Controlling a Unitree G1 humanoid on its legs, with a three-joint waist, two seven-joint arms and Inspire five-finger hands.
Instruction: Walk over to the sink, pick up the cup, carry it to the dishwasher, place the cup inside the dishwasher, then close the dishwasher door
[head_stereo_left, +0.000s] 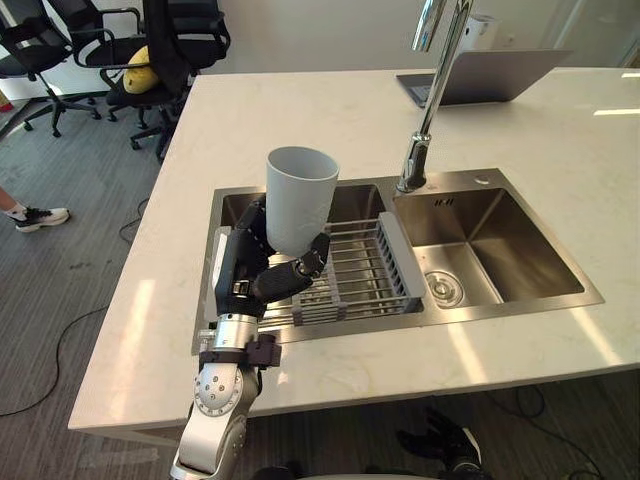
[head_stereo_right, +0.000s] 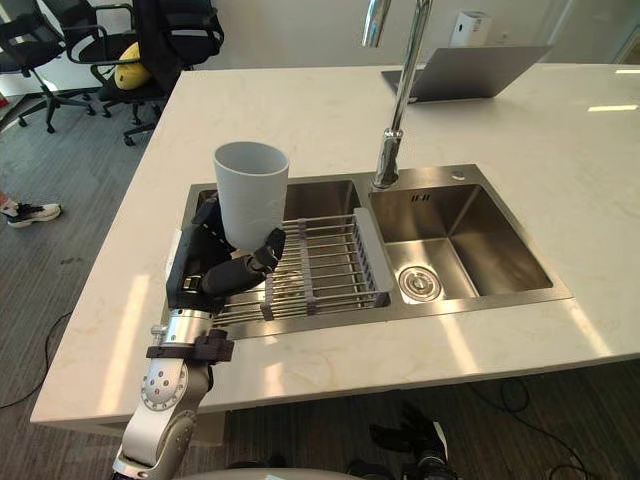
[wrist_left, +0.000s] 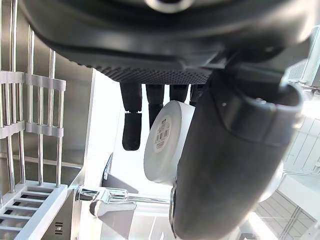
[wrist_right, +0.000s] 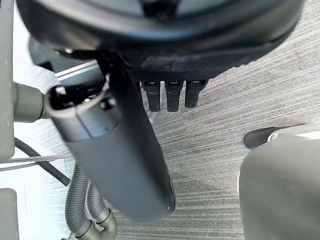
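Above sink (head_stereo_left: 500, 177) in pale counter (head_stereo_left: 330, 110), left hand (head_stereo_left: 243, 272) fingers clamped on cup (head_stereo_left: 300, 198), carpet (head_stereo_left: 70, 295) around

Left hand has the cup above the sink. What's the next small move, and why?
Likely draw the cup back over the counter edge: the left hand grips it upright, lifted above the rack, so carrying comes next. The right hand hangs open over the floor.
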